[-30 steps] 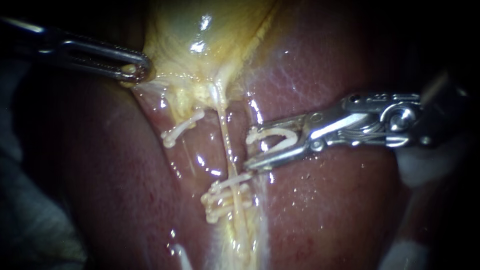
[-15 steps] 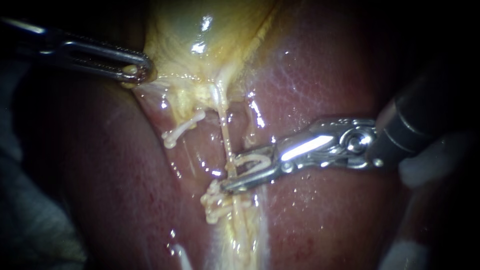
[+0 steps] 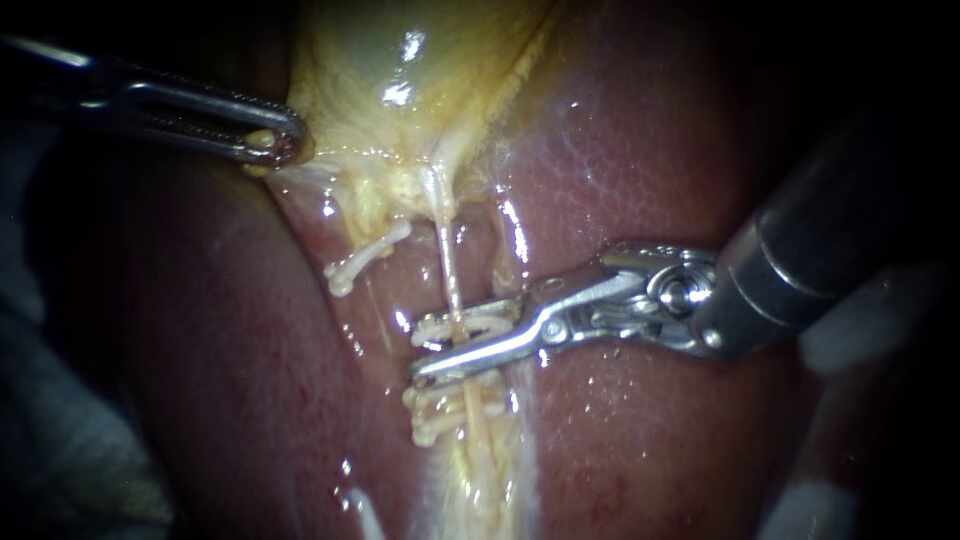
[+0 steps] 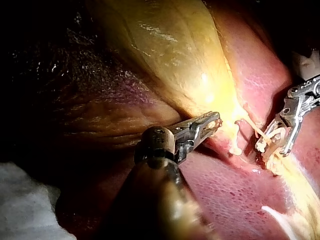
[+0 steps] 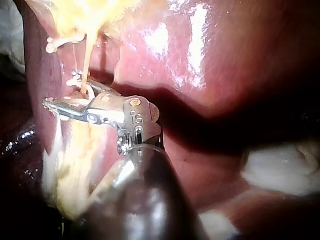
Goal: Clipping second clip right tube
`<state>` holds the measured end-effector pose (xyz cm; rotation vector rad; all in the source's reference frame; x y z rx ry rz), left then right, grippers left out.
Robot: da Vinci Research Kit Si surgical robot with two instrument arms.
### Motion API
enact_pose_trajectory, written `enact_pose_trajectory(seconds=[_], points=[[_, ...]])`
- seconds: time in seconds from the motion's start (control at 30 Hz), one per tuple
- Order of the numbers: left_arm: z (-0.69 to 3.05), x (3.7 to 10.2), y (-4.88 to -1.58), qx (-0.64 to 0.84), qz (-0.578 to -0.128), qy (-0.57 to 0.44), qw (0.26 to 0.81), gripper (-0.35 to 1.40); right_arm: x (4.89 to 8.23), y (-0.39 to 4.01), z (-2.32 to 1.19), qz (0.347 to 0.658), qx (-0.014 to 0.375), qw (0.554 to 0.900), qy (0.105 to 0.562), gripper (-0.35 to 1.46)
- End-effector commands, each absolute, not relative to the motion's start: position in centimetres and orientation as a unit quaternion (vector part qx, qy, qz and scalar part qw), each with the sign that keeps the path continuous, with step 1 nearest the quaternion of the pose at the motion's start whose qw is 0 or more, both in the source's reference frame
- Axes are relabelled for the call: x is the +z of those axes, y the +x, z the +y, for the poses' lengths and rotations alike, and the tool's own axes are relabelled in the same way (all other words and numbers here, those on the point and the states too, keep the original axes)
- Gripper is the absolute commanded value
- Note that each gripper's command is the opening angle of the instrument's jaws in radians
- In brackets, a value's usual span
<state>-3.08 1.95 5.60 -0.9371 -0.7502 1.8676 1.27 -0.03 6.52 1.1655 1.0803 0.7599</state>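
- White clip (image 3: 455, 326) sits between the jaws of the right instrument (image 3: 432, 350). Both jaws bear on it from either side. They stand narrowly apart, not closed flat together.
- Clip straddles the right tube (image 3: 448, 265), a thin pale strand running from the gallbladder (image 3: 400, 60) down over the liver (image 3: 640, 150).
- Site on tube: just above the lower clips (image 3: 440, 410), a white cluster on the same strand. The lower jaw lies just over that cluster; cannot tell if it touches.
- Left clip (image 3: 365, 258) lies apart, left of the tube, below the gallbladder neck.
- Left instrument (image 3: 282, 142) comes in from upper left. Its jaws are closed on the yellow edge of the gallbladder, with tissue pinched between the tips.
- Left wrist view: same pinch seen from behind the jaws. The right instrument is ahead and to one side, well apart, with the clip in its jaws.
- Right wrist view: the tube crosses between the jaws, back from their tips.
- Liver surface wet and glistening around the site.
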Motion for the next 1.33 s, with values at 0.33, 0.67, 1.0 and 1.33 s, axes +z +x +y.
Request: enact_pose_trajectory(seconds=[0.33, 0.67, 1.0, 1.33], points=[[1.95, 5.60, -3.08, 0.754, -0.303, -0.378, 0.445, -0.35, 6.31, 1.27, -0.02, 0.486, 0.318, 0.608, 0.541, 0.38], [1.95, 5.60, -3.08, 0.753, -0.302, -0.378, 0.445, -0.35, 6.27, 1.19, 0.01, 0.485, 0.318, 0.607, 0.543, -0.15], [1.95, 5.60, -3.09, 0.753, -0.302, -0.378, 0.445, -0.35, 6.23, 1.16, 0.00, 0.476, 0.328, 0.600, 0.552, -0.35], [1.95, 5.60, -3.10, 0.753, -0.302, -0.378, 0.445, -0.35, 6.24, 1.16, -0.01, 0.476, 0.328, 0.601, 0.552, -0.35]])
